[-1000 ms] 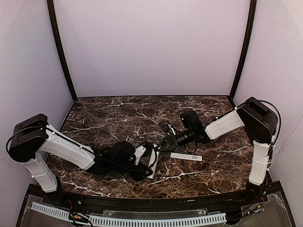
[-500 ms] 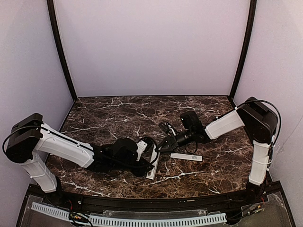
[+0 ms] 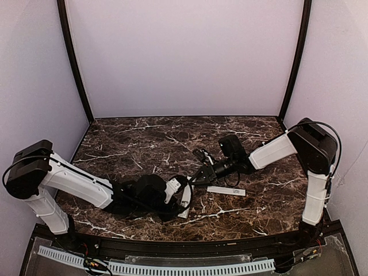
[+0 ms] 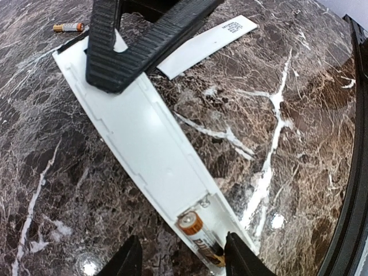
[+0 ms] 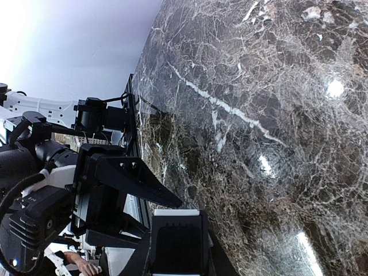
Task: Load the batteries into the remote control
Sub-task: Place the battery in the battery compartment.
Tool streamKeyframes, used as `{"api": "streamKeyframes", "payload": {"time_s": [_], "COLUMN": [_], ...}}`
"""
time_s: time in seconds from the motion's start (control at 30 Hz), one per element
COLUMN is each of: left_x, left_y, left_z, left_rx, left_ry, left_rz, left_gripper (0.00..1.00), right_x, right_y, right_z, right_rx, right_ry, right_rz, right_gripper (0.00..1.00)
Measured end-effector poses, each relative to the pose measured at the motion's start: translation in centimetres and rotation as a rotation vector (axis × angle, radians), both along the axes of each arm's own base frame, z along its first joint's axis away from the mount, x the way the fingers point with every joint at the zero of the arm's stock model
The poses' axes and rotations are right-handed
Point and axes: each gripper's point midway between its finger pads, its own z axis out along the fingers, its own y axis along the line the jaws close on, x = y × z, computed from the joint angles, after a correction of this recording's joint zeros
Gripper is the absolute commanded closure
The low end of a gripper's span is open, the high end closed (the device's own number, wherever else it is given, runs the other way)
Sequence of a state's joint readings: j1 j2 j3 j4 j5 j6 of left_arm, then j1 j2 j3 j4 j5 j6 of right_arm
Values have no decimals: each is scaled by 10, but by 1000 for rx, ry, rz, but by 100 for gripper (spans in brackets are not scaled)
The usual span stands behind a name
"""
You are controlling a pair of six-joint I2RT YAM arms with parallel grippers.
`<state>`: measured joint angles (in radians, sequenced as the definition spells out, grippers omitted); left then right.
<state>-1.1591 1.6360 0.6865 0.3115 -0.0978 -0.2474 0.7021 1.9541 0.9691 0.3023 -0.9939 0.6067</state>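
Remote control: a slim white bar-shaped plastic remote control lies back-up and uncovered on the dark veined marble counter. In the left wrist view its long axis runs diagonally from upper left to lower right.
Seated battery: a small dark cylinder with a gold-orange end, the seated battery, lies in the remote control's lower-right end, lengthwise along that axis.
Loose battery: a second gold-and-dark cylinder, the loose battery, lies on the counter just past the remote control's opposite, upper-left end.
Left tool: the left tool has its fingers apart, one on each side of the end holding the seated battery, and grips nothing.
Right tool: the right tool has its black fingers together, tips down on the remote control's upper-left part, apparently pinning it.
Deciding relation: the loose battery lies the remote control's whole length from the left tool. The right tool is much nearer but is busy pressing.
Cover strip: a thin flat white cover strip with grey print lies just beside the right tool.
Views: only the left wrist view shows either battery. The top view shows both arms meeting at the remote control. The right wrist view shows mostly counter and its own fingers.
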Motion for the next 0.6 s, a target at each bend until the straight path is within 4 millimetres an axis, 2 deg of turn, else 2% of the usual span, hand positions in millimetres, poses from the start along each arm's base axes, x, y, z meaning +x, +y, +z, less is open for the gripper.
{"api": "streamKeyframes", "payload": {"time_s": [0.13, 0.27, 0.43, 0.6], "left_x": [-5, -5, -10, -16], "left_y": [3, 10, 14, 14], "left_z": [4, 25, 53, 52], "left_rx": [37, 46, 70, 174], "left_ry": [-73, -193, -347, -410], "left_rz": [-66, -139, -270, -415], "left_gripper": [48, 47, 53, 56], "right_x": [0, -1, -2, -3], "right_y": [0, 0, 0, 3], "right_z": [0, 0, 0, 2], "right_rx": [-2, -2, -5, -6], "right_ry": [4, 4, 6, -6], "right_rz": [1, 2, 8, 24], "right_gripper": [100, 100, 100, 100]}}
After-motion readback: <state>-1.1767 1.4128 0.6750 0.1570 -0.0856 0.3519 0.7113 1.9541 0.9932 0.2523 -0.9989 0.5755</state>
